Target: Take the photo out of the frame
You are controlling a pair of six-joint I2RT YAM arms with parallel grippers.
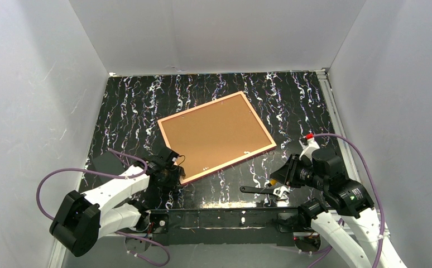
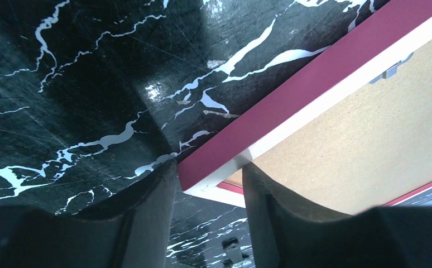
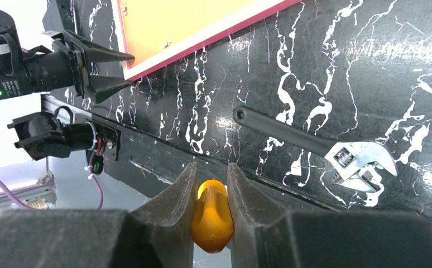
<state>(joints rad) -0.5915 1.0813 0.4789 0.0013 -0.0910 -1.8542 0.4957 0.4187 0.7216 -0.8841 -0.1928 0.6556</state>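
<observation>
1. On table (image 1: 130, 111), centre: frame (image 2: 314, 78), back up; brown back panel (image 1: 216, 134) seated within
2. Left gripper (image 2: 209, 167): jaws astride frame's near corner; clamped or not, unclear
3. Right gripper (image 3: 212, 167): clamped on orange handle (image 3: 212, 218)

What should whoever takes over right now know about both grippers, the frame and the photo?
Left gripper: jaws astride the near corner of the frame. Whether they are clamped on it, I cannot tell.
Right gripper: shut on a yellow object, off to the right near the wrench.
Frame: lying flat and face down, with the back board up and still seated in it.
Photo: not visible.
Done: nothing that shows.
Left: free the board, lift it out, then take out the photo.
</observation>
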